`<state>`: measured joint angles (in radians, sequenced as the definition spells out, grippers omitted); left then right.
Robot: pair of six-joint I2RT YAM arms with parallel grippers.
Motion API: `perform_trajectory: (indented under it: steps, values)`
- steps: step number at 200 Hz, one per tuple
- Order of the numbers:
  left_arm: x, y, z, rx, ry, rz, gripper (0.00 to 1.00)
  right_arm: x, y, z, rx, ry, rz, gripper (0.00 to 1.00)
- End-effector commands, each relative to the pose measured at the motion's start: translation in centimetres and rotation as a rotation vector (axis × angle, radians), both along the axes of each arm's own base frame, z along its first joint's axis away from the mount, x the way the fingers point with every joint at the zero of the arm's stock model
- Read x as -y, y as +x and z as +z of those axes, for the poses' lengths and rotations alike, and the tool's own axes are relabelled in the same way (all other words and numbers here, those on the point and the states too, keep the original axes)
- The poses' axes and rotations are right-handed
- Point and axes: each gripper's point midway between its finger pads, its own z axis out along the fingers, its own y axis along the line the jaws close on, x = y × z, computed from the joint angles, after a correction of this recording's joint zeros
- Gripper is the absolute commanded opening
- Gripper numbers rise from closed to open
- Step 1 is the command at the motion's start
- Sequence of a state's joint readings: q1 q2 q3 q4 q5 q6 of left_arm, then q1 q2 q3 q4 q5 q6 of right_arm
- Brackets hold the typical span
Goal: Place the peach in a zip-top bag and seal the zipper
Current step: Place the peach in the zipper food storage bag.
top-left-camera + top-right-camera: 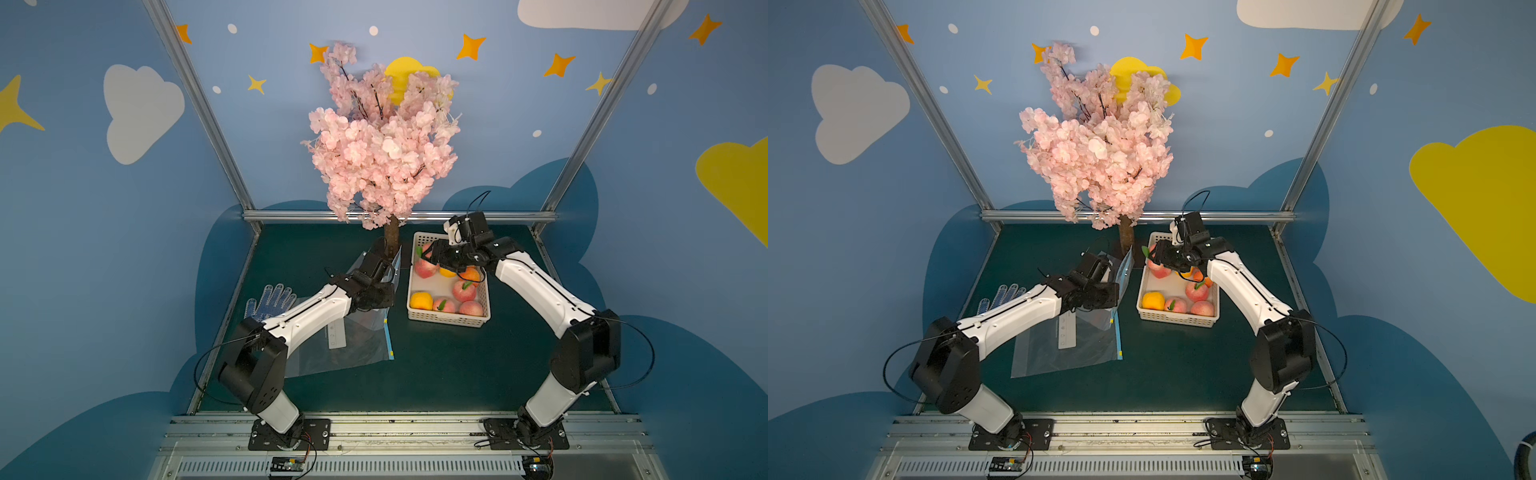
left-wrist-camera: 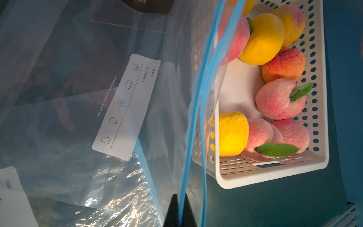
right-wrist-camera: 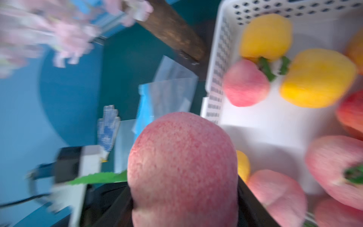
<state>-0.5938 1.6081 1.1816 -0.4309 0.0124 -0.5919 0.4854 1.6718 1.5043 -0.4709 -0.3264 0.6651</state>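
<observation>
Right of centre in both top views, the right claw (image 1: 432, 261) is clamped on a pink peach (image 1: 424, 268) with a green leaf. It holds the fruit over the far left corner of the white perforated basket (image 1: 449, 322), close to that corner's rim. The right wrist view shows the peach (image 3: 182, 167) gripped between the two dark fingers, though the picture is blurred. The basket wall (image 3: 216, 59) lies just beside the peach. Left of the basket, the left claw (image 2: 180, 213) is pressed together on the blue zipper edge of the zip-top bag (image 2: 196, 118). It holds that edge raised, and the two blue strips stand slightly apart. In a top view the lifted bag edge (image 1: 1125, 270) stands near the basket's left wall, with only a narrow strip of bench between them. The tree trunk (image 1: 391, 241) stands just behind the bag at the bench's far edge, and blossoms overhang it. A second clear bag (image 1: 332, 357) lies flat under the left arm. A dotted glove (image 1: 270, 299) lies near the bench's left edge. The widest bare stretch of green bench (image 1: 457, 374) lies in the lower centre of the frame, between the two arm bases.
</observation>
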Motion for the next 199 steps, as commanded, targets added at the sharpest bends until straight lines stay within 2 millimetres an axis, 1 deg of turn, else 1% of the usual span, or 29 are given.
perform_trajectory:
  steps: [1, 16, 23, 36, 50, 73, 91, 116, 159, 178, 199]
  values:
    - [0.4, 0.0, 0.7, -0.005, -0.069, 0.006, 0.03, -4.3, -0.7, 0.6, -0.066, 0.265, 0.063, 0.50]
    - [0.7, 0.0, 1.0, -0.015, -0.115, 0.009, 0.03, -5.2, -1.3, 0.8, -0.076, 0.328, 0.069, 0.51]
    - [0.7, 0.0, 1.2, -0.018, -0.139, 0.011, 0.03, -5.6, -1.6, 0.4, -0.098, 0.352, 0.071, 0.51]
    - [0.8, 0.1, 1.4, -0.025, -0.178, 0.014, 0.03, -6.3, -1.9, 0.6, -0.105, 0.407, 0.082, 0.51]
    - [0.9, 0.2, 1.6, -0.029, -0.205, 0.017, 0.03, -6.8, -2.2, 0.1, -0.129, 0.446, 0.082, 0.51]
    - [0.8, 0.4, 1.6, -0.038, -0.223, 0.028, 0.03, -7.9, -2.6, -0.1, -0.159, 0.501, 0.102, 0.51]
    - [0.5, 0.4, 1.4, -0.043, -0.218, 0.043, 0.03, -8.3, -2.9, -0.6, -0.187, 0.505, 0.095, 0.51]
    - [0.1, 0.7, 1.4, -0.037, -0.211, 0.063, 0.03, -8.6, -3.6, -2.0, -0.229, 0.482, 0.075, 0.51]
    - [0.0, 1.3, 1.4, -0.038, -0.226, 0.082, 0.03, -9.9, -4.4, -3.9, -0.342, 0.515, 0.041, 0.51]
    - [0.1, 1.6, 1.5, -0.033, -0.241, 0.087, 0.03, -9.9, -4.7, -5.4, -0.378, 0.486, 0.009, 0.51]
    - [0.3, 1.8, 1.7, -0.028, -0.251, 0.076, 0.03, -9.6, -5.0, -7.5, -0.391, 0.384, -0.012, 0.50]
